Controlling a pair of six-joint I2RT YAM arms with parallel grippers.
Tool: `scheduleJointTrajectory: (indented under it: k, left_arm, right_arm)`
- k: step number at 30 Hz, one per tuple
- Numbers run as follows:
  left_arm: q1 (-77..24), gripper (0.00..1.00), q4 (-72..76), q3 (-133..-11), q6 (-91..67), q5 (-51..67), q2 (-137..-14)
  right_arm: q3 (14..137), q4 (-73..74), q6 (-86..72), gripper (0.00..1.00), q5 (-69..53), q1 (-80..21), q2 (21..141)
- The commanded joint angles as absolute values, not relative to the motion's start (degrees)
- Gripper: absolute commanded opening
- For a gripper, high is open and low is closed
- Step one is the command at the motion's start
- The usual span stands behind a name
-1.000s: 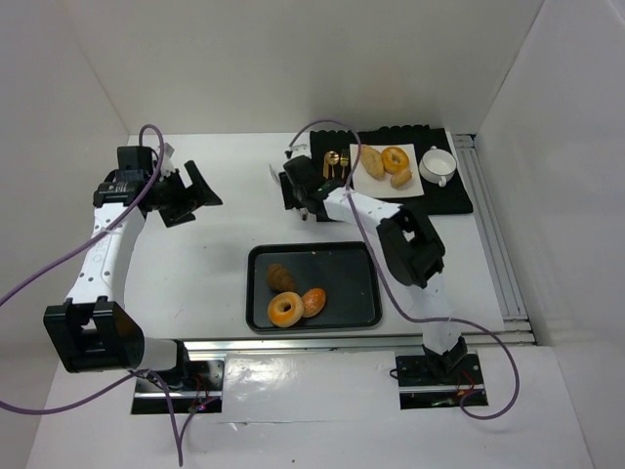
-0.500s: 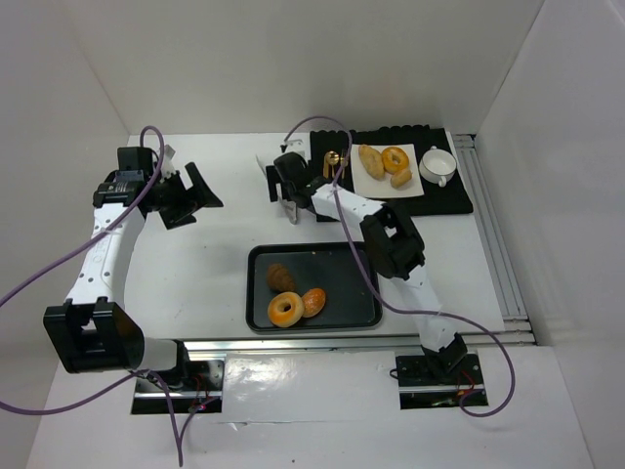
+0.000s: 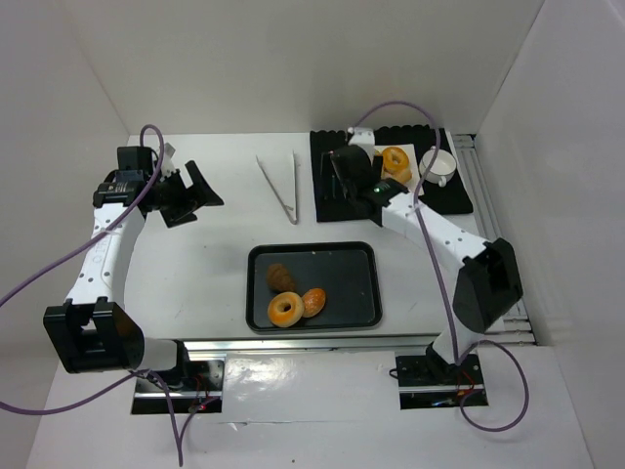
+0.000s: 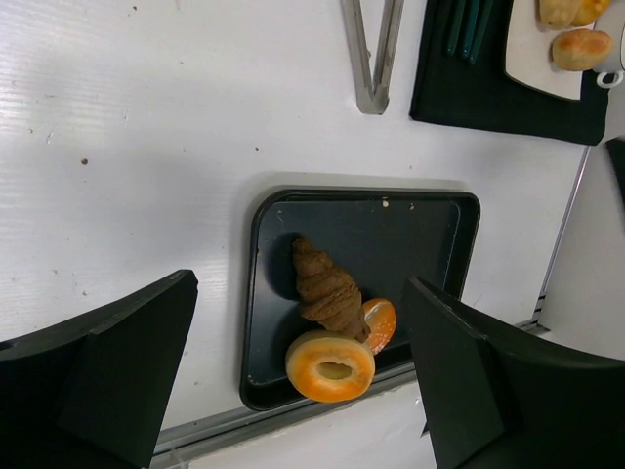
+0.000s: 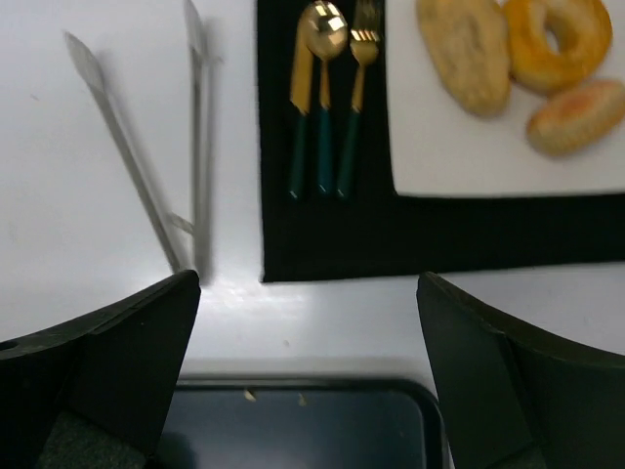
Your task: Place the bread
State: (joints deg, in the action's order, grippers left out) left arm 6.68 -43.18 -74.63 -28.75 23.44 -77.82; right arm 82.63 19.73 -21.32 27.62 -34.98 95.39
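Top external — tongs (image 3: 279, 186) beside black mat (image 3: 451, 201), apart; tray (image 3: 312, 247) nearer

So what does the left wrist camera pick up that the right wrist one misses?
Only the left wrist view shows the breads lying in the tray: a croissant, a ring-shaped bread and a small bun.

Only the right wrist view shows the gold heads of the spoon and fork.

Both show the tongs, the black mat and the white plate. The left view cuts the plate off at its edge, and the right view catches only the tray's far rim.
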Motion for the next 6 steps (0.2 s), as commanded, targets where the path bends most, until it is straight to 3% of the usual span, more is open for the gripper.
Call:
scheduleJointTrajectory:
  k: [1, 6]
  left_arm:
    - [7.0, 1.0, -41.7, -75.0, -28.7, 25.4, -77.5]
    - [7.0, 1.0, -41.1, -74.4, -28.7, 25.4, -78.0]
  right_arm:
    - [72.6, 25.3, -27.5, 0.99, 29.6, -35.5, 92.0]
    - [63.3, 23.9, -29.6, 0.99, 27.3, -35.0, 86.2]
